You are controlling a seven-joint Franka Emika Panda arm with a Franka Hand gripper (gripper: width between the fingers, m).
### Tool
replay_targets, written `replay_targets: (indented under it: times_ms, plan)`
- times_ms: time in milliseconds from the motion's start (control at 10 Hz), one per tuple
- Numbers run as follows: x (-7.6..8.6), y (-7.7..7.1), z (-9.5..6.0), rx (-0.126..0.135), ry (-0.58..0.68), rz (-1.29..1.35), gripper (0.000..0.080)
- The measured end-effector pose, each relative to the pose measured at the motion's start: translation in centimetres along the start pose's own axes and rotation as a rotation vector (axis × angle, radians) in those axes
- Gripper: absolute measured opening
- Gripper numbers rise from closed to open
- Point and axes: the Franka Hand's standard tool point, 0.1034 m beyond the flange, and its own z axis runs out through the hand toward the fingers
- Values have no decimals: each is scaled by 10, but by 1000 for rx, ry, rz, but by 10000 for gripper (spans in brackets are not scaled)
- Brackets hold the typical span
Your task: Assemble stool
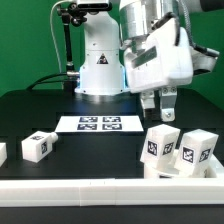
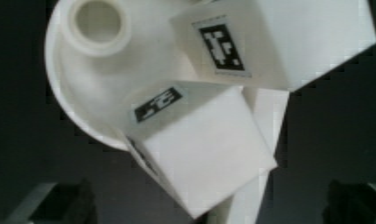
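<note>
My gripper (image 1: 160,108) is open and empty and hangs just above a cluster of white stool parts at the exterior view's right. Two blocky legs with tags stand there side by side (image 1: 160,146) (image 1: 196,151). In the wrist view the gripper (image 2: 194,206) shows dark fingertips (image 2: 32,206) far apart, with a corner of the nearer leg (image 2: 199,145) between them. The second leg (image 2: 259,45) lies beyond it. Both lean on the round seat (image 2: 69,85), which has a round socket (image 2: 96,22). Another leg (image 1: 37,146) lies at the left, and one more (image 1: 2,152) at the left edge.
The marker board (image 1: 97,124) lies flat in the middle of the black table, in front of the robot base (image 1: 100,70). A long white rail (image 1: 100,190) runs along the front edge, close below the legs.
</note>
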Motion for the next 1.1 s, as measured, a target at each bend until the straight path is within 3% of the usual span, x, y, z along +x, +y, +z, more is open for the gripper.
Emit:
replay_targets:
  times_ms: [200, 800, 1100]
  plan:
    - [2, 1, 0, -1, -3, -242, 649]
    - [9, 2, 0, -25, 16, -628, 649]
    - [8, -5, -7, -39, 25, -1049, 649]
